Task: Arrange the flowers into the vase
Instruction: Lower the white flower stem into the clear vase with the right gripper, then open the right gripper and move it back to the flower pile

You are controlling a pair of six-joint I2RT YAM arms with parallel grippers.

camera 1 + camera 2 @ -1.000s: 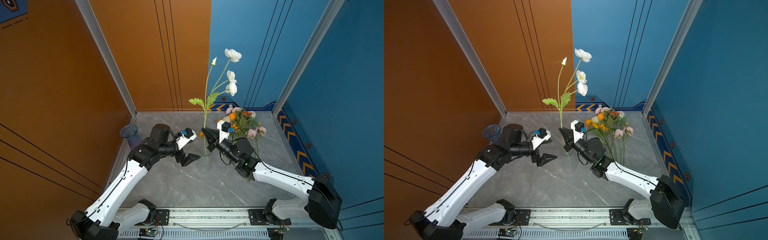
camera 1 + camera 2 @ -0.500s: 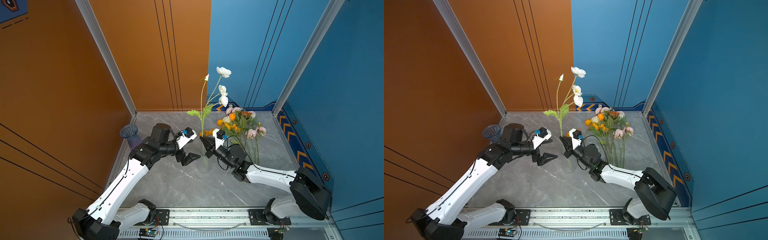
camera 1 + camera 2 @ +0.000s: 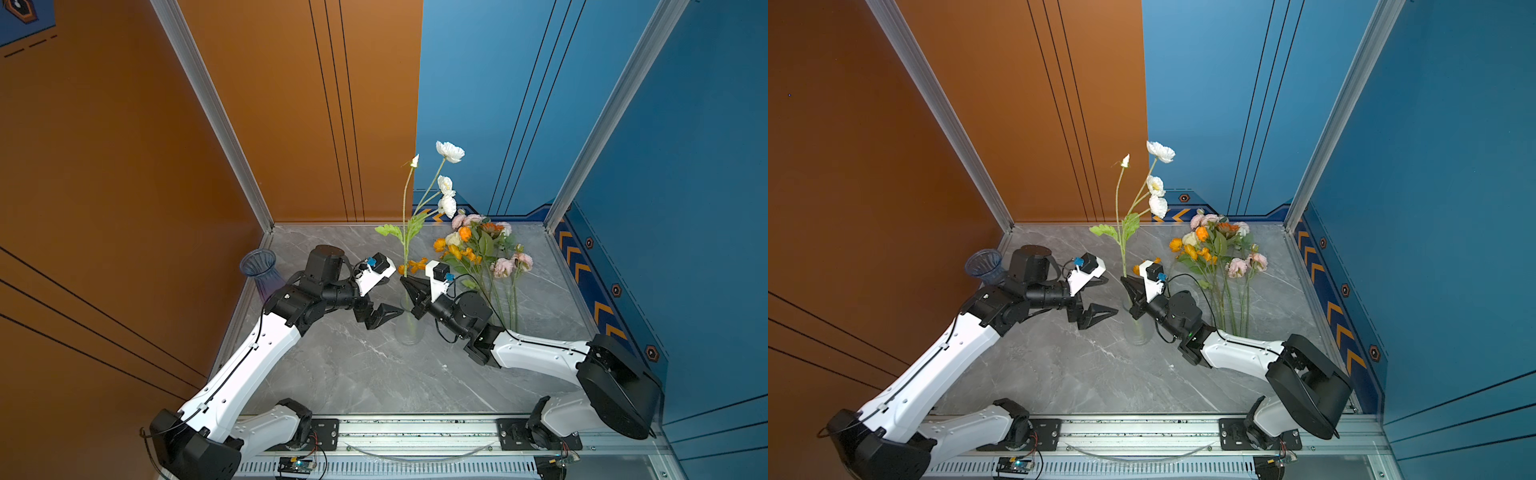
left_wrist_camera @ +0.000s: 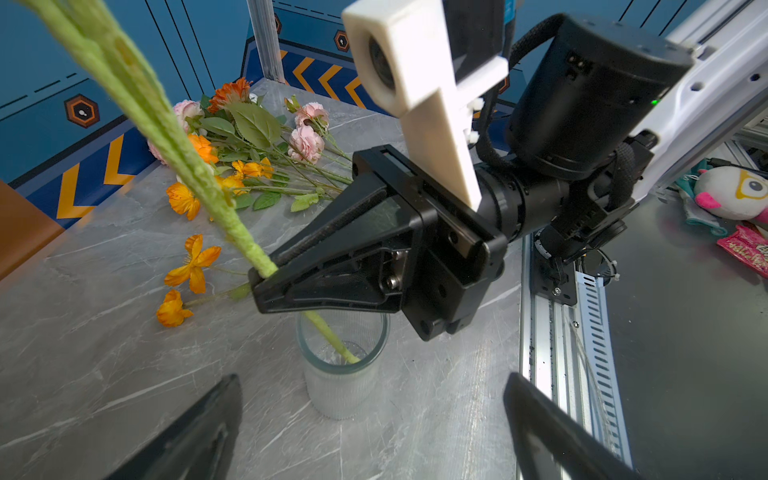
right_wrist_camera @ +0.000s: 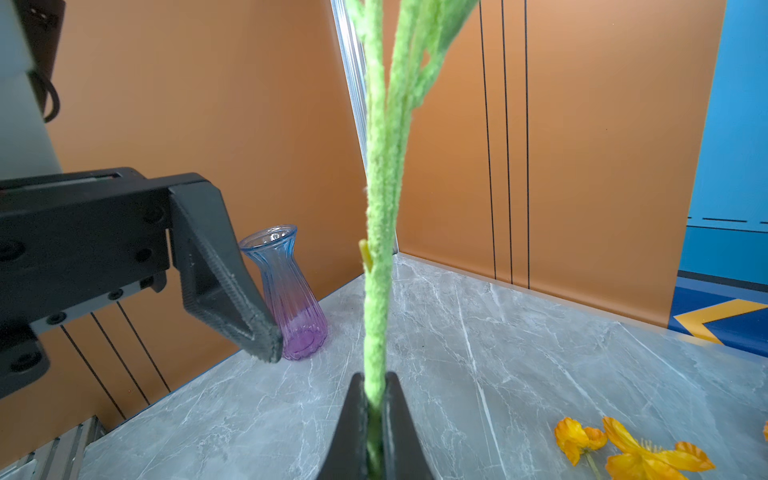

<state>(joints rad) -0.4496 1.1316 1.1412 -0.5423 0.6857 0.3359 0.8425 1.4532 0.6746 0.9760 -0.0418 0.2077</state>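
Above the clear vase (image 3: 409, 332), the right gripper (image 3: 405, 283) is clamping a flower stem (image 3: 404, 253), its end dipping inside. At nine o'clock, the left gripper (image 3: 392, 296) is hovering agape.

The right gripper (image 5: 375, 381) pinches a fuzzy green flower stem (image 5: 376, 291) between its two dark fingers (image 5: 353, 415). The stem rises straight up out of the frame and splits into thinner branches near the top. A small yellow nub sticks out from its side partway up. Beside it hangs the left gripper (image 5: 232, 299), of which only one black ribbed finger shows, its tip clear of the stem. Behind that tip a ribbed glass vase (image 5: 286, 291), blue at the neck and purple at the base, stands upright on the grey marble table (image 5: 519, 353) near the orange wall (image 5: 582, 145). Orange flowers (image 5: 631, 453) lie flat on the table.
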